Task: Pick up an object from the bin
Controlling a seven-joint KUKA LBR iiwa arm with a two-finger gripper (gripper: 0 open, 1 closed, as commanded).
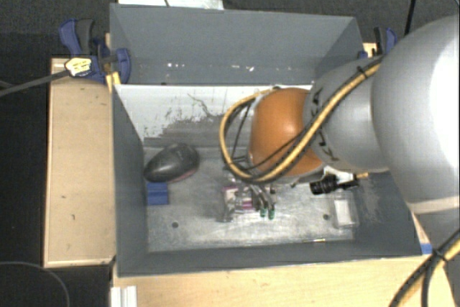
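**Item:** grey metal bin, with loose contents and the arm reaching in.

**Robot:** the gripper is down at the bin floor, a little toward the near wall from the middle. It hangs under the orange wrist cover, with yellow and black cables looped at the cover's left. Whether the claw is wide, narrow or closed on anything cannot be told, because its tip is a dark cluster low against the floor.

**Nearest thing:** a small pink-and-white object, kind unclear. It lies on the floor just beside the gripper on the side away from the arm, touching it or nearly so. It appears beside the claw rather than inside it.

**Other contents:**
- dark grey computer mouse, toward the far left of the floor, well apart from the gripper
- small blue block, against the left wall, just nearer than the mouse
- short black cylindrical piece, partly under the arm
- pale clear piece, near the right end

**Step in hand (judged):** the descent looks finished and the grasp is at or just short of closing. No lift has begun.

**Next move calls for (judged):** making sure the pink-and-white object is within the claw, closing on it, then rising straight up. If the object is outside the claw, a small shift toward it is needed first.
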